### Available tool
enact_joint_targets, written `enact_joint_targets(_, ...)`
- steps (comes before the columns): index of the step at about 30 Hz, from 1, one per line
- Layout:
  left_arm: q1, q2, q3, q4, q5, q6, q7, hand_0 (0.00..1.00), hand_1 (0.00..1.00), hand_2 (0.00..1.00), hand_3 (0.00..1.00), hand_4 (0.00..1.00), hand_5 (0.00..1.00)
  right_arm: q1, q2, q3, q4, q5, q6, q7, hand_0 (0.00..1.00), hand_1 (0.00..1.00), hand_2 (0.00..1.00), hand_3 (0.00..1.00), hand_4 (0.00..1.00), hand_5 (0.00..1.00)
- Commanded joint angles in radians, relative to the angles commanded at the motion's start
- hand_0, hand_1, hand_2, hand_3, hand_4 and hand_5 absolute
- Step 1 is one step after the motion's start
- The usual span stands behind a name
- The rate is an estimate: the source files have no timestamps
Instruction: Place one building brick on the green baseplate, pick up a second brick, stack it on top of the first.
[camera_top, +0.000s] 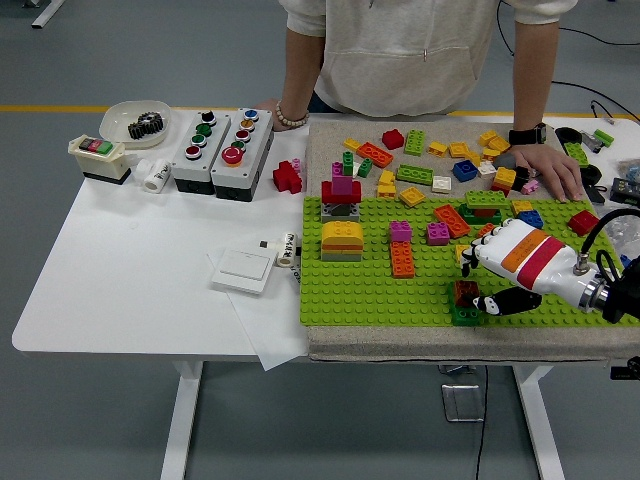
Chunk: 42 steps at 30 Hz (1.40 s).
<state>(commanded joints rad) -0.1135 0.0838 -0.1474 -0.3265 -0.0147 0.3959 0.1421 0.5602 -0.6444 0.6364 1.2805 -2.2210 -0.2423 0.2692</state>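
Fingers (478, 268) beside upright brick stack (465, 301)

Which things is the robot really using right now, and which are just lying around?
In use:
- flat green studded baseplate
- small green brick near its front edge
- dark red brick on top of it
- robot's right hand, partly open beside the red brick

Lying about:
- grey push-button boxes
- white wall switch
- black gear in a white dish
- loose bricks on the far cloth
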Motion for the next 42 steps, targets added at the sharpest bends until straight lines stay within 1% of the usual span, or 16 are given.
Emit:
enact_joint_targets(6,0.001,0.000,-0.001,0.001,0.002,0.000,0.001,0.789,0.766,0.761,0.598,0.665,0.683,-0.005,-0.002,0.003,0.007,0.001,0.008,0.003,0.295,0.438,0.518,0.524,0.746,0.491)
enact_joint_targets(13,0.003,-0.001,-0.010,0.004,0.016,-0.001,0.006,0.788,0.765,0.761,0.597,0.665,0.683,-0.009,-0.004,0.006,0.019,0.005,0.007,0.004,0.295,0.436,0.522,0.529,0.754,0.496)
enact_joint_targets(17,0.006,-0.002,-0.016,0.006,0.027,-0.001,0.010,0.788,0.765,0.761,0.597,0.665,0.683,-0.023,-0.009,0.024,0.033,0.020,0.004,0.005,0.295,0.436,0.522,0.529,0.754,0.496)
enact_joint_targets(19,0.007,-0.002,-0.016,0.006,0.028,-0.001,0.010,0.787,0.764,0.761,0.597,0.665,0.682,-0.031,-0.012,0.034,0.040,0.029,0.004,0.005,0.294,0.433,0.523,0.532,0.774,0.497)
enact_joint_targets(23,0.010,-0.001,-0.018,0.006,0.032,0.000,0.012,0.787,0.764,0.761,0.597,0.665,0.682,-0.061,-0.019,0.074,0.063,0.083,0.005,0.001,0.294,0.433,0.523,0.532,0.774,0.497)
enact_joint_targets(24,0.011,-0.001,-0.018,0.006,0.033,0.000,0.012,0.786,0.764,0.760,0.597,0.664,0.681,-0.070,-0.019,0.087,0.068,0.108,0.005,-0.002,0.309,0.455,0.542,0.537,0.795,0.505)
enact_joint_targets(26,0.012,-0.001,-0.020,0.006,0.037,0.000,0.013,0.786,0.764,0.760,0.597,0.664,0.681,-0.093,-0.019,0.119,0.086,0.158,0.010,-0.013,0.309,0.455,0.542,0.537,0.795,0.505)
enact_joint_targets(28,0.013,-0.001,-0.021,0.006,0.040,0.000,0.014,0.786,0.764,0.760,0.597,0.664,0.681,-0.111,-0.022,0.145,0.108,0.190,0.017,-0.022,0.309,0.455,0.542,0.537,0.795,0.505)
enact_joint_targets(29,0.013,-0.001,-0.023,0.006,0.043,0.000,0.015,0.786,0.764,0.760,0.597,0.664,0.681,-0.122,-0.026,0.158,0.127,0.213,0.033,-0.029,0.309,0.455,0.542,0.537,0.795,0.505)
enact_joint_targets(30,0.013,-0.001,-0.024,0.006,0.044,0.000,0.015,0.786,0.764,0.760,0.596,0.665,0.681,-0.127,-0.028,0.164,0.136,0.225,0.040,-0.032,0.500,0.578,0.672,0.576,0.875,0.676)
enact_joint_targets(35,0.014,0.000,-0.026,0.006,0.051,-0.001,0.017,0.786,0.764,0.760,0.596,0.665,0.681,-0.163,-0.045,0.207,0.203,0.263,0.095,-0.043,0.500,0.578,0.672,0.576,0.875,0.676)
enact_joint_targets(36,0.014,0.000,-0.026,0.006,0.051,-0.001,0.017,0.786,0.764,0.760,0.596,0.663,0.680,-0.170,-0.047,0.214,0.213,0.268,0.104,-0.043,0.591,0.619,0.701,0.617,0.909,0.786)
enact_joint_targets(41,0.011,0.000,-0.020,0.006,0.041,-0.001,0.012,0.786,0.764,0.760,0.596,0.663,0.680,-0.202,-0.060,0.245,0.249,0.268,0.146,-0.040,0.591,0.619,0.701,0.617,0.909,0.786)
enact_joint_targets(42,0.010,0.000,-0.020,0.006,0.040,-0.002,0.011,0.783,0.763,0.760,0.596,0.664,0.682,-0.205,-0.061,0.247,0.252,0.265,0.150,-0.039,0.654,0.655,0.723,0.652,0.913,0.859)
